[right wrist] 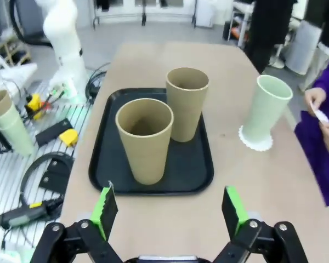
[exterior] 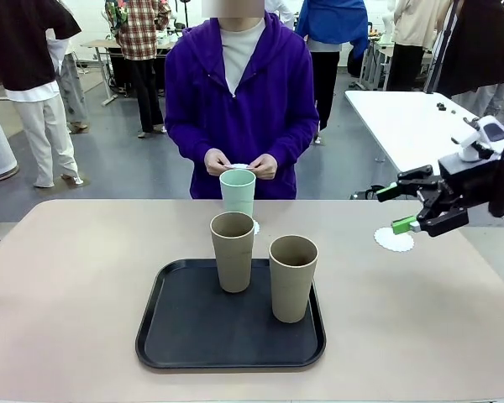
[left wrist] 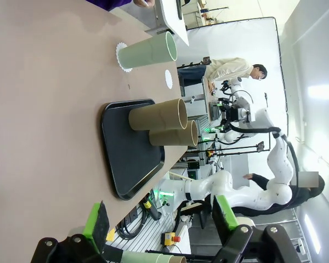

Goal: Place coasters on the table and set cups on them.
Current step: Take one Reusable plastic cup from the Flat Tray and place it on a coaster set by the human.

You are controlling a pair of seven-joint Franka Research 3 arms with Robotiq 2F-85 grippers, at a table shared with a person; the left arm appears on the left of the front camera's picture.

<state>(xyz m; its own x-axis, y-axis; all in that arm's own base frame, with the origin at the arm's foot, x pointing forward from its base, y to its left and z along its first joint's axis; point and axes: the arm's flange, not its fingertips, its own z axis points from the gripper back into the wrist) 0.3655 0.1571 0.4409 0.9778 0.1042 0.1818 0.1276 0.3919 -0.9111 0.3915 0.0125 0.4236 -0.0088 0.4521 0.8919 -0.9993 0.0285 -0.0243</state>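
Your right gripper (exterior: 396, 208) hangs wide open and empty near a bare white lacy paper doily (exterior: 393, 240) on the beige table (exterior: 67, 294); your left gripper (left wrist: 160, 216) is likewise open, holding nothing. The pale mint tumbler (exterior: 237, 191) stands on a second doily (exterior: 255, 227) at the far edge, while the two taupe tumblers (exterior: 233, 250) stand upright on the black tray (exterior: 185, 336).

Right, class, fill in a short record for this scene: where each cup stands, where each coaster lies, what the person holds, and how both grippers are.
mint cup: upright on a coaster, far side of the table, off the tray
taupe cups: two, upright on the black tray, no coasters under them
bare coaster: flat on the table's right side
person's hands: holding a small white piece, probably a third coaster
right gripper: open, empty, near the bare coaster
left gripper: open, empty
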